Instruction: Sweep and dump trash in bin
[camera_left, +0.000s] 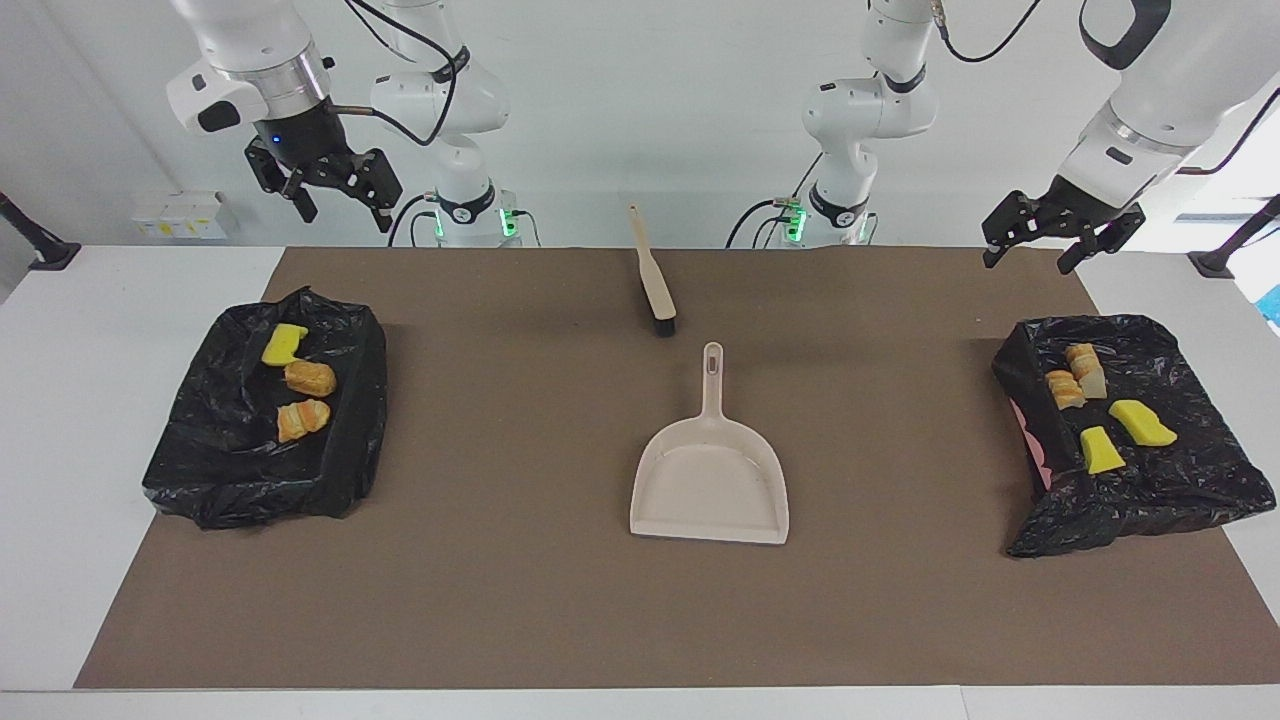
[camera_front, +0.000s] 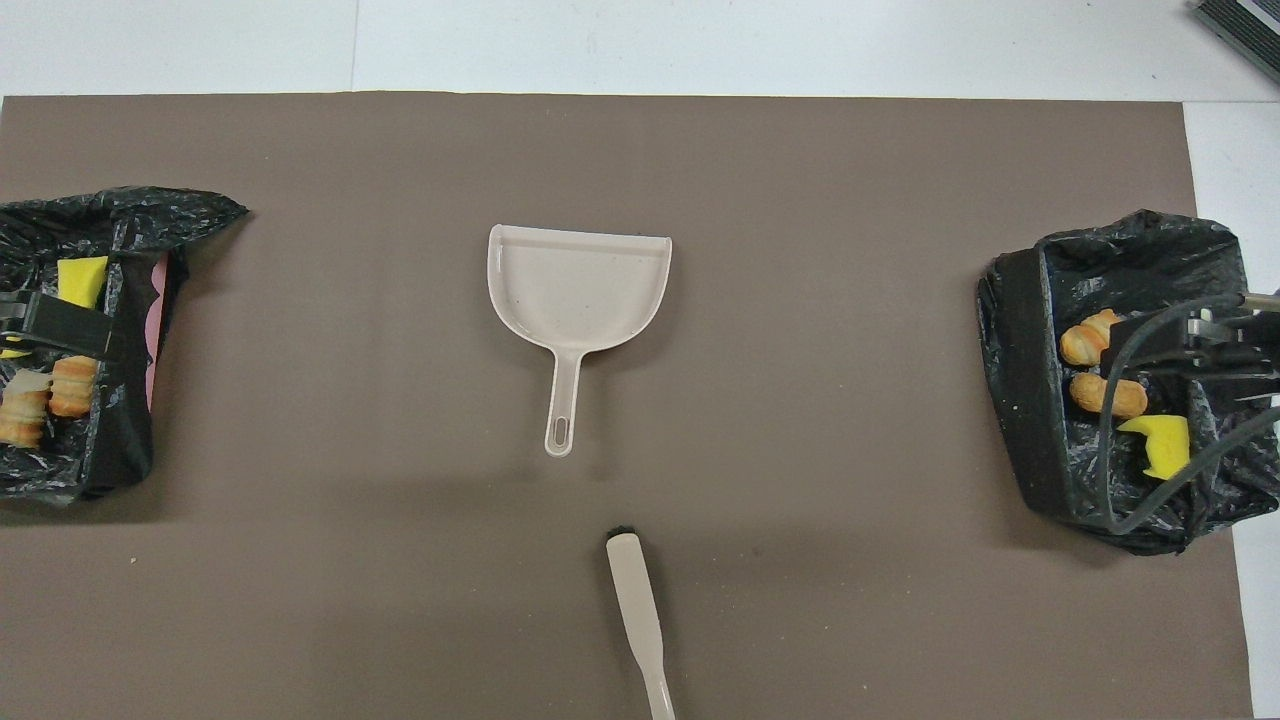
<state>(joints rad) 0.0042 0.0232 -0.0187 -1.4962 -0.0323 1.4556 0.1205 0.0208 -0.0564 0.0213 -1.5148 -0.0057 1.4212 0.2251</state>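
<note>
Already the trash (camera_left: 308, 378) lies in the two black-lined bins (camera_left: 215, 470), three scraps at the right arm's end, four (camera_left: 1098, 412) at the left arm's. Both hands hang wide and empty: right hand (camera_left: 335, 195) over its bin's nearer edge, left hand (camera_left: 1045, 240) likewise. Risk is small; a low swing could snag loose liner (camera_left: 1150, 500), or knock the brush (camera_left: 653, 285) or dustpan (camera_left: 710, 480) mid-tabletop.

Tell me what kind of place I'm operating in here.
Likely a robotics lab test bench, not a real kitchen: two white arms mounted at a white table, a brown mat as the work surface, and staged props: dustpan, brush, bag-lined bins holding sponge and bread scraps.
</note>
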